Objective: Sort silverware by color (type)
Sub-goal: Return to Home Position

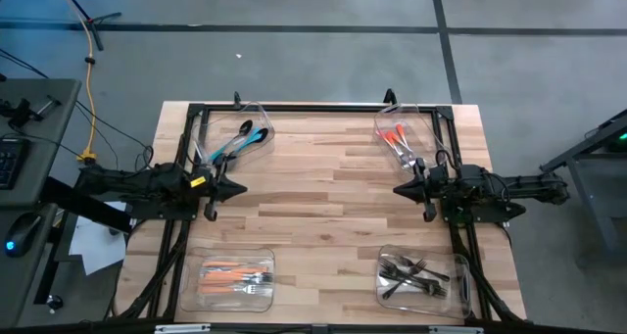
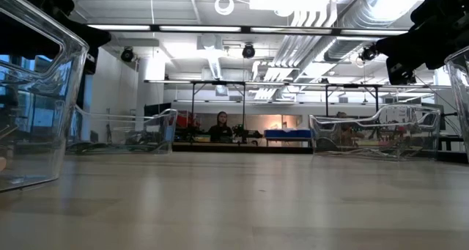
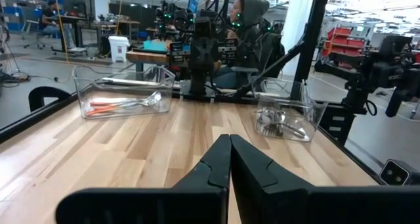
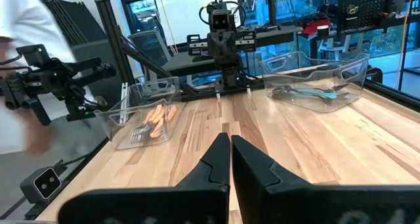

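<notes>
Lower left: orange set [image 1: 233, 276] in lower-left bin [image 1: 192, 275]. Lower right: black set [image 1: 413, 273] in lower-right bin [image 1: 460, 287]. One colour per bin, so judged sorted; no stray piece seen on table [image 1: 323, 226].

Mid-frame: left gripper [image 1: 242, 188] by left edge, right gripper [image 1: 397, 190] by right edge. Tips facing inward, both pinched closed on nothing; likely parked.

Upper left: teal set [image 1: 238, 138] in upper-left bin [image 1: 257, 109]. Upper right: red set [image 1: 396, 135] in upper-right bin [image 1: 419, 111].

Count: four bins, four sets, two grippers. Per-bin tally unreadable for overlap.
</notes>
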